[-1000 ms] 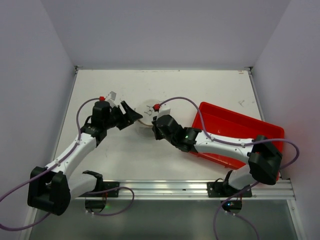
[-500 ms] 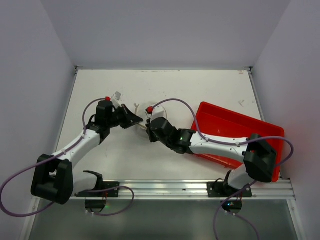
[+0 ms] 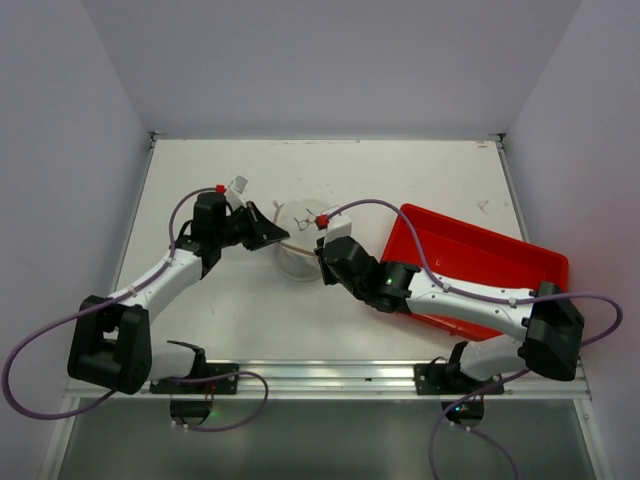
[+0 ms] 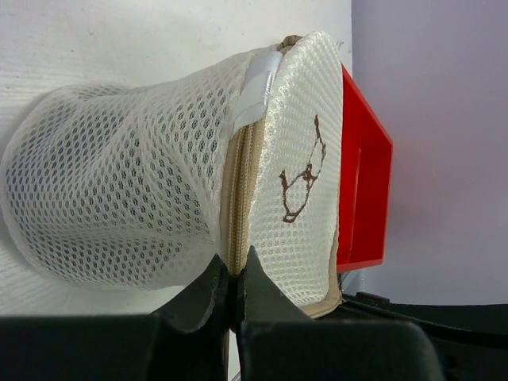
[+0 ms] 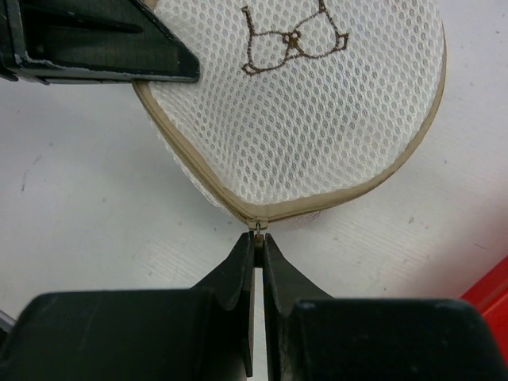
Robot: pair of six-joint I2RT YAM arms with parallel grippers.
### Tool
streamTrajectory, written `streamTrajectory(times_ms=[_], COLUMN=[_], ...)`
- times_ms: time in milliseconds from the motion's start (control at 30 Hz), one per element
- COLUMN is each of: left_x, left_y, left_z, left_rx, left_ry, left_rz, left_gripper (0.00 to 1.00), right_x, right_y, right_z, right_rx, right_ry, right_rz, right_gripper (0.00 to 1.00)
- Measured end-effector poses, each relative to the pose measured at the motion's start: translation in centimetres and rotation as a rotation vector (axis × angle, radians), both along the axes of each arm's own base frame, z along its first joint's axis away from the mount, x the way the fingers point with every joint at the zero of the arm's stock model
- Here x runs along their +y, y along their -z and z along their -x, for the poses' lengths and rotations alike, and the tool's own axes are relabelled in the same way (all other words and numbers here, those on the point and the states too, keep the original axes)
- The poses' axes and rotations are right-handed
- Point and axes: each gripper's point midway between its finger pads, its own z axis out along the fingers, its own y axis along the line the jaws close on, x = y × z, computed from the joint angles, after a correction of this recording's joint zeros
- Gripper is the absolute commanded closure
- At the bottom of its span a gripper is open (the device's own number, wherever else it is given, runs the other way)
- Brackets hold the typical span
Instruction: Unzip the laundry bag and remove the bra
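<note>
The laundry bag (image 3: 299, 218) is a small round white mesh case lying between the two arms. Its lid carries a brown bra drawing (image 5: 290, 40), and a beige zipper (image 4: 235, 198) runs round its rim. My left gripper (image 4: 234, 267) is shut on the zipper band at the bag's left side (image 3: 283, 238). My right gripper (image 5: 258, 235) is shut on the small zipper pull (image 5: 257, 226) at the bag's near edge (image 3: 318, 258). The left fingers (image 5: 103, 48) show across the lid. No bra shows inside the mesh.
A red plastic tray (image 3: 520, 262) lies at the right, under the right arm's forearm; its corner shows in the wrist views (image 4: 361, 159) (image 5: 496, 290). Purple cables loop from both arms. Grey walls close the table on three sides.
My left gripper has closed on the bag's zipper band and moved slightly up and right. My right gripper, still shut, has swung left and then back right with the pull.
</note>
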Motion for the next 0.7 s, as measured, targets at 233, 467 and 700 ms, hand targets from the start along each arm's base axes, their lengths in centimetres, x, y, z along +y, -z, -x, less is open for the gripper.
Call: streamTrajectory(times_ms=[233,467,700], left_x=[0.1,0.9,1.8], left_y=[-1.1,-2.1,-0.2], left_z=[-1.9,-1.7,1.1], left_rx=[-0.021,-0.045,-0.007], left_ry=[-0.012,-0.048,-0.071], left_rz=[-0.013,-0.022,-0.039], left_gripper=[0.36,0.27,0.27], right_x=[-0.7,0.5,3.2], right_y=[0.2,0.2,0.6], right_z=[-0.1,-0.6,-1.2], right_rx=[0.005,0.013,0.029], right_ry=[0.007,0.008,-0.003], right_rz=[0.013,0.007,-0.007], right_gripper=[1.0,1.0,1.0])
